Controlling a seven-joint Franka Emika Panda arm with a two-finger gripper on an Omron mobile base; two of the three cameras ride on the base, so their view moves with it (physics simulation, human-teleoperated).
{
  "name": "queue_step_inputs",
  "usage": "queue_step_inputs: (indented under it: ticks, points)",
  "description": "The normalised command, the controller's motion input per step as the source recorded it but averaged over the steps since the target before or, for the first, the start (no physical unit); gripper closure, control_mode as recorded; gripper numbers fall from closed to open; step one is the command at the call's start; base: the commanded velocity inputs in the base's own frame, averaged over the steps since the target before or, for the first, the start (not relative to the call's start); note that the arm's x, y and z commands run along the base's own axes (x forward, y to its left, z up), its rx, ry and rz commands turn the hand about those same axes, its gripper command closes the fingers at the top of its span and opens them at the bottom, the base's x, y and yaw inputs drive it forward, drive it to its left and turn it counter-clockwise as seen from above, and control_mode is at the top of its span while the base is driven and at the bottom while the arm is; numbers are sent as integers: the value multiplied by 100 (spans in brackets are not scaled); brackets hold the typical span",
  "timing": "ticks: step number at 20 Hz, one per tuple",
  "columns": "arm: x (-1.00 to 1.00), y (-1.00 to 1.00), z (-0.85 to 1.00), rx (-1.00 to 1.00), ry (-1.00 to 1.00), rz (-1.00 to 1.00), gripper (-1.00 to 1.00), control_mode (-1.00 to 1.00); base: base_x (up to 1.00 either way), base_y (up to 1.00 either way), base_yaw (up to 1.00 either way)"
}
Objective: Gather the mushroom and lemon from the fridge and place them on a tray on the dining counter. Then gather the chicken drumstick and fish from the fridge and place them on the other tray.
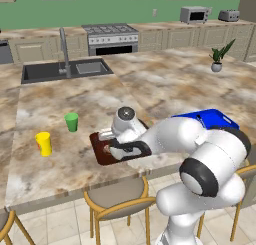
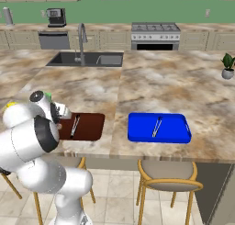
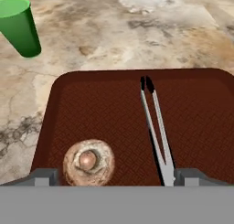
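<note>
Mushroom down on the brown tray, jaws spread wide above it!

In the hand view the mushroom [image 3: 88,162] lies cap-down at lower left of the brown tray [image 3: 114,86], between the parted fingertips [image 3: 43,176] of the gripper [image 3: 116,177], touching neither. Silver tongs [image 3: 157,131] lie on the tray just right of it. A green cup [image 3: 19,25] stands upper left on the marble counter [image 3: 137,31]. In the right base view, the blue tray [image 2: 159,127] sits centre-right, carrying its own tongs [image 2: 156,126].

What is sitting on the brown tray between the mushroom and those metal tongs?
Nothing: in the hand view, bare brown tray floor separates the mushroom from the tongs.
</note>
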Motion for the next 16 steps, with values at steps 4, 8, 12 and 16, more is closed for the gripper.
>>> queue_step_inputs:
  ticks: [4, 8, 12, 16]
  points:
    - [-35, -36, 99, 0, 0, 0, -100, -100, 0, 0, 0]
    - [-42, -40, 97, 0, 0, 0, -100, -100, 0, 0, 0]
    - [-65, -44, 92, 0, 0, 0, -100, -100, 0, 0, 0]
    - [-97, -39, 65, 0, 0, -2, -100, -100, 0, 0, 0]
